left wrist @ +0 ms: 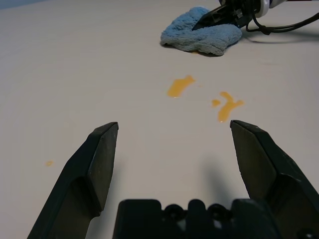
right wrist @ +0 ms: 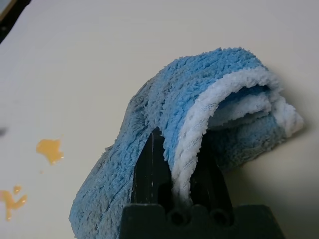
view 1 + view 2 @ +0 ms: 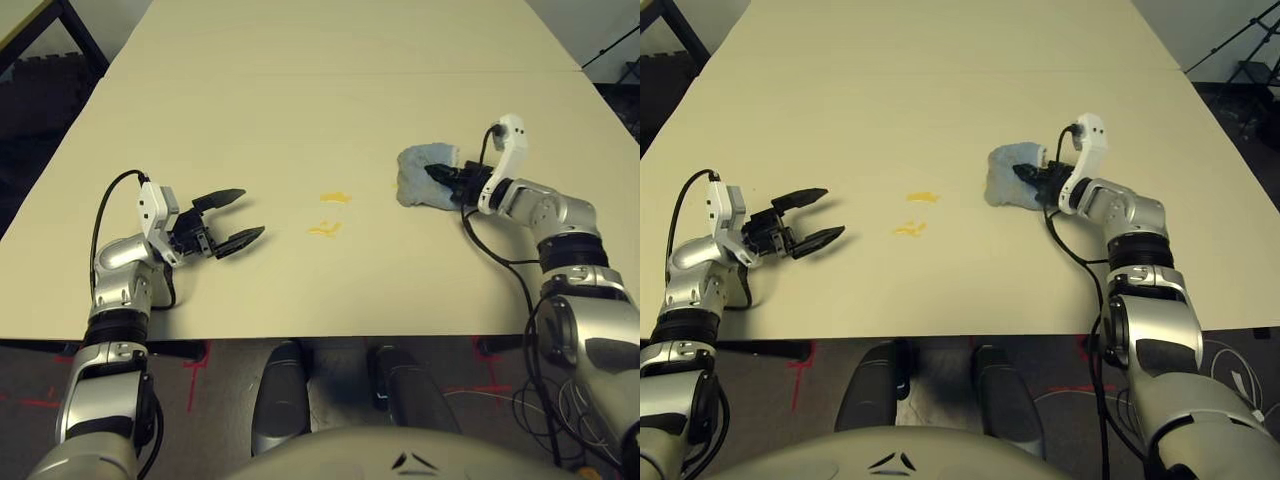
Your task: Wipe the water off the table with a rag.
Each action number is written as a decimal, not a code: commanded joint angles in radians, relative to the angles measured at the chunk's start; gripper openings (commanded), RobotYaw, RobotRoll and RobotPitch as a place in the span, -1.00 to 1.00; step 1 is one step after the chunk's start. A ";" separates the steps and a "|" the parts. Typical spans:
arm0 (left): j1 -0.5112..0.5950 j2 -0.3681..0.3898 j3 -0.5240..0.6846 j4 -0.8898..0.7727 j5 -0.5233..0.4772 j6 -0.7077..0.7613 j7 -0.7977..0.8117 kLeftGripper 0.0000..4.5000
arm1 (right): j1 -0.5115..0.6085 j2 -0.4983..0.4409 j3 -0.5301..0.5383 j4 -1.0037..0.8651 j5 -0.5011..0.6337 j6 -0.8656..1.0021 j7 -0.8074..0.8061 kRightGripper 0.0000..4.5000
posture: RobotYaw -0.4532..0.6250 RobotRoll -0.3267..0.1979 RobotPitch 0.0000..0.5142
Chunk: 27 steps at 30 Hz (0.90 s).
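Observation:
A crumpled blue rag with a white edge lies on the pale table at the right. My right gripper is shut on the rag, a fold pinched between its black fingers. Two small yellowish-orange smears of water sit near the table's middle, left of the rag and apart from it. My left gripper stands open above the table at the left, nothing between its fingers, pointing toward the water.
A thin seam crosses the table farther back. A tiny orange droplet lies near the left gripper. The table's front edge runs just below both arms. Dark floor and a black stand leg show beyond the table's left side.

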 commanded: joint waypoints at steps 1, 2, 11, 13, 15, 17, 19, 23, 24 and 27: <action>0.023 0.004 -0.003 -0.023 0.009 0.003 0.004 1.00 | 0.019 0.071 0.077 0.019 -0.020 0.049 0.033 -0.98 | 0.33 0.25 -0.37; 0.025 0.003 -0.003 -0.027 0.009 0.004 0.006 1.00 | 0.019 0.082 0.084 0.013 -0.021 0.054 0.036 -0.98 | 0.33 0.25 -0.37; 0.034 -0.001 -0.008 -0.044 0.009 0.008 0.014 1.00 | 0.027 0.097 0.098 -0.002 -0.033 0.058 0.036 -0.98 | 0.32 0.25 -0.34; 0.034 -0.002 -0.009 -0.045 0.010 0.009 0.014 1.00 | 0.028 0.062 0.084 0.004 -0.033 0.056 0.037 -0.98 | 0.32 0.25 -0.34; 0.034 -0.002 -0.010 -0.041 0.012 0.006 0.013 1.00 | 0.028 0.018 0.068 0.014 -0.035 0.050 0.037 -0.98 | 0.32 0.25 -0.34; 0.032 -0.003 -0.011 -0.035 0.014 0.003 0.011 1.00 | 0.027 -0.032 0.050 0.029 -0.034 0.041 0.038 -0.98 | 0.30 0.25 -0.34; 0.029 -0.004 -0.012 -0.032 0.015 0.001 0.010 1.00 | 0.025 -0.091 0.029 0.054 -0.035 0.028 0.039 -0.98 | 0.30 0.25 -0.34; 0.021 -0.007 -0.014 -0.021 0.017 -0.003 0.008 1.00 | 0.019 -0.179 0.007 0.096 -0.033 0.003 0.044 -0.98 | 0.29 0.25 -0.34; 0.018 -0.008 -0.014 -0.018 0.018 -0.004 0.007 1.00 | 0.017 -0.197 0.001 0.101 -0.032 0.001 0.044 -0.98 | 0.29 0.25 -0.34; 0.009 -0.010 -0.016 -0.006 0.019 -0.008 0.003 1.00 | 0.005 -0.258 -0.021 0.121 -0.025 -0.007 0.044 -0.98 | 0.29 0.25 -0.34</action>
